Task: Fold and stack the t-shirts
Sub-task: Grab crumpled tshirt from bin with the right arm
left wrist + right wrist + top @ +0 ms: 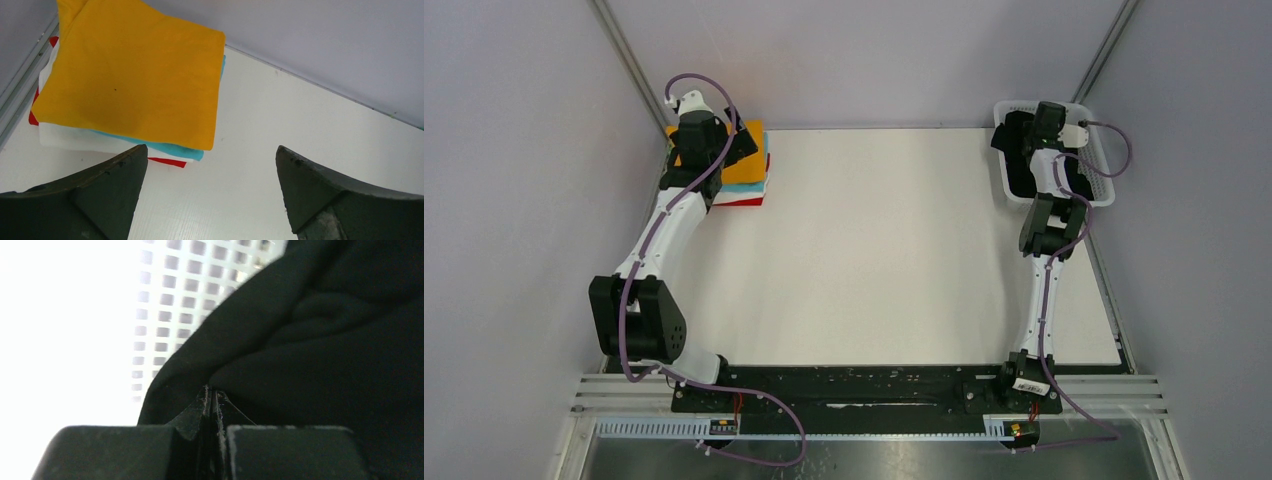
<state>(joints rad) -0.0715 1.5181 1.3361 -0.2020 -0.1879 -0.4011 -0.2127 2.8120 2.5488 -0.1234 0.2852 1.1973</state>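
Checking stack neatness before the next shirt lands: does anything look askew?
Yes, mildly. The orange t-shirt on top sits skewed over the teal, white and red ones, so their edges stick out unevenly. Nothing looks spilled or damaged.

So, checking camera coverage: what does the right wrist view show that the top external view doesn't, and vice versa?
Only the right wrist: the right gripper, fingers closed on a fold of the black t-shirt, beside the basket mesh. Only the top external: the folded stack topped by the orange t-shirt at the table's far left corner, the left arm over it. Both: the black t-shirt in the white basket.
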